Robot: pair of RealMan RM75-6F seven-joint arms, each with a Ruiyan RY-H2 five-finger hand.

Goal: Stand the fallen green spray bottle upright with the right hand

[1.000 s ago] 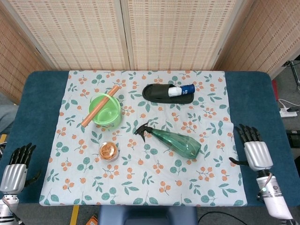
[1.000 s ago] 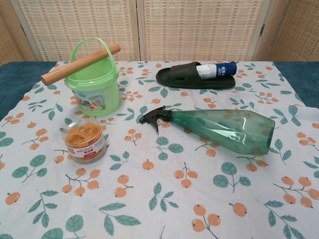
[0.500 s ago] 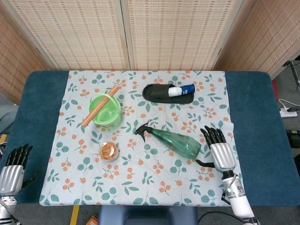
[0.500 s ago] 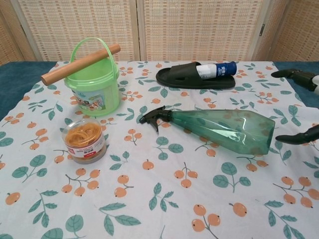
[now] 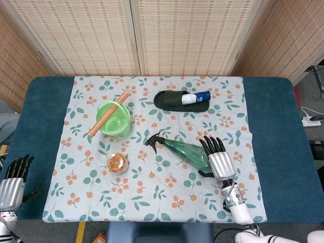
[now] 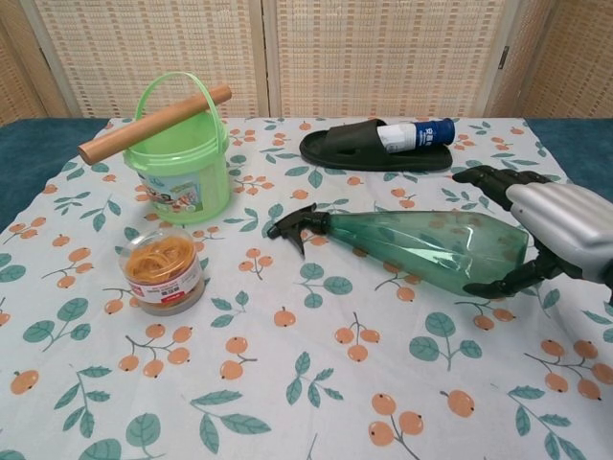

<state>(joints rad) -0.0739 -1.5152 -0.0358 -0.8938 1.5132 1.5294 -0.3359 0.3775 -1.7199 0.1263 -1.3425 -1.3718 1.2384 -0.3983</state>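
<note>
Green spray bottle [image 5: 190, 153] is seen lying on its side mid-cloth, nozzle toward ten o'clock. At its base, the right hand [image 5: 219, 162] is spread open, nothing gripped yet, fingers above and thumb below, apparently for grasping.

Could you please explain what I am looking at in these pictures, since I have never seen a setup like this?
This is a two-armed robot with human-like metal hands, steered remotely by a person. One picture looks down from its head, the other looks forward from its chest. On the flowered cloth lie a fallen green spray bottle, a green bucket with a wooden rolling pin resting across its rim, a small tub of rubber bands, and a dark slipper with a white and blue bottle in it. The right hand is open around the spray bottle's wide end, not yet gripping. The left hand waits open at the table's edge, holding nothing.
</note>
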